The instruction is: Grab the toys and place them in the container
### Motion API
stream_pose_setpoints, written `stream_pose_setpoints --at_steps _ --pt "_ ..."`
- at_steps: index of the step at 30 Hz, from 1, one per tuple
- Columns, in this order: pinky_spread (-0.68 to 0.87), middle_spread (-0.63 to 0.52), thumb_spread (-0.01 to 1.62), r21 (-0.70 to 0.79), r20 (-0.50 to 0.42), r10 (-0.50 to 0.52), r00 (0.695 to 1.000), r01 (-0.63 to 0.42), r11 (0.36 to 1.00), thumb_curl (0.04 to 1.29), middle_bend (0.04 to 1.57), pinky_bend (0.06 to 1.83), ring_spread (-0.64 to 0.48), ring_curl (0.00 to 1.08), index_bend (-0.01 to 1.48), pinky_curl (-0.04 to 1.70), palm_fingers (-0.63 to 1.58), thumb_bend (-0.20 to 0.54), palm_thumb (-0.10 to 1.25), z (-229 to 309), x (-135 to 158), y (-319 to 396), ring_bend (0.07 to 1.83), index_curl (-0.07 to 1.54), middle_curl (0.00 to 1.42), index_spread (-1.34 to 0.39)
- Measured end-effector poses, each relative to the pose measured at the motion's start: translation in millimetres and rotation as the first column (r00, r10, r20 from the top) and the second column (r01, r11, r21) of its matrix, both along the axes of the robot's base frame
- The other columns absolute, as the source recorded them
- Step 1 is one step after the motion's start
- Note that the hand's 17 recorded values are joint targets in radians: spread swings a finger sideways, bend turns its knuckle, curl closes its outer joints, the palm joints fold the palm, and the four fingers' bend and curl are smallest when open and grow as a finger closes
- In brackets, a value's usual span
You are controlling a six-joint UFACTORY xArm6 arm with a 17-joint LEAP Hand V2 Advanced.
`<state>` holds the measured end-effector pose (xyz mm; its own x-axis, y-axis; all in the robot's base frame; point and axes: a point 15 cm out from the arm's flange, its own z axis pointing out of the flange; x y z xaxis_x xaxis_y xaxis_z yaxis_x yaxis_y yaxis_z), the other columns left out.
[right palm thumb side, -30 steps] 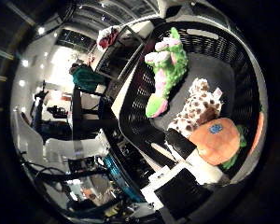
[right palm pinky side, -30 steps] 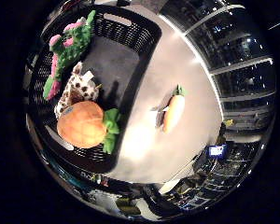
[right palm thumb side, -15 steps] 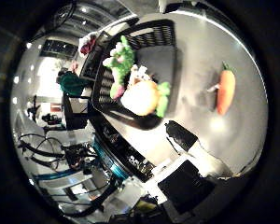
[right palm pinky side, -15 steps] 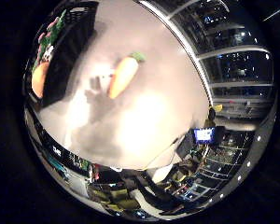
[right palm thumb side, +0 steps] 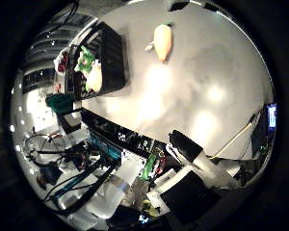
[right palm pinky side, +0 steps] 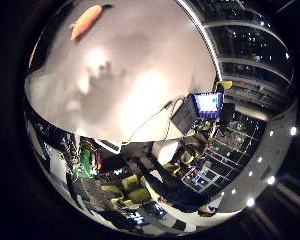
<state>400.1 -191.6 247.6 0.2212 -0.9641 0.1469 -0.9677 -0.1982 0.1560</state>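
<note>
An orange carrot toy (right palm thumb side: pixel 163 40) with a green top lies on the white table (right palm thumb side: pixel 207 82), a short way from the black mesh basket (right palm thumb side: pixel 114 50). The basket holds a green plush toy (right palm thumb side: pixel 85 60) and an orange pumpkin toy (right palm thumb side: pixel 93 80). The little finger side view shows the carrot (right palm pinky side: pixel 87 20) at the upper left of the picture, and a shadow of spread fingers on the table. The hand is high above the table, away from the carrot and the basket.
A lit screen (right palm pinky side: pixel 206 102) stands at the table's edge. Chairs, equipment and shelves fill the room around the table. The basket sits near one table edge.
The whole picture has shifted: the camera has moved away from the basket and the carrot and higher over the table. Both now look small and far.
</note>
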Motion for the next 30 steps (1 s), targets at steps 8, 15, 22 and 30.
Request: stream_pose_setpoints --at_steps 8,15,22,30 --pt "0.41 0.04 1.04 0.016 0.024 0.021 0.999 -0.021 1.000 0.40 0.19 0.40 0.17 0.28 0.15 0.34 0.08 -0.045 0.70 -18.4 28.2 10.0 0.25 0.27 0.30 -0.38" --pt "0.42 0.03 1.07 0.120 0.086 -0.094 0.992 0.083 0.989 0.34 0.23 0.45 0.11 0.32 0.12 0.33 0.33 -0.035 0.54 -32.5 61.6 49.1 0.49 0.24 0.32 -0.27" --pt "0.37 0.04 1.06 0.121 0.067 -0.292 0.954 0.282 0.952 0.30 0.31 0.52 0.01 0.35 0.17 0.33 0.35 -0.036 0.43 -57.5 86.5 60.7 0.62 0.24 0.35 -0.18" --pt "0.45 0.20 1.05 0.198 -0.001 -0.479 0.878 0.469 0.861 0.28 0.22 0.52 0.21 0.26 0.22 0.30 0.20 -0.027 0.38 -107.6 119.3 65.5 0.36 0.33 0.33 -0.08"
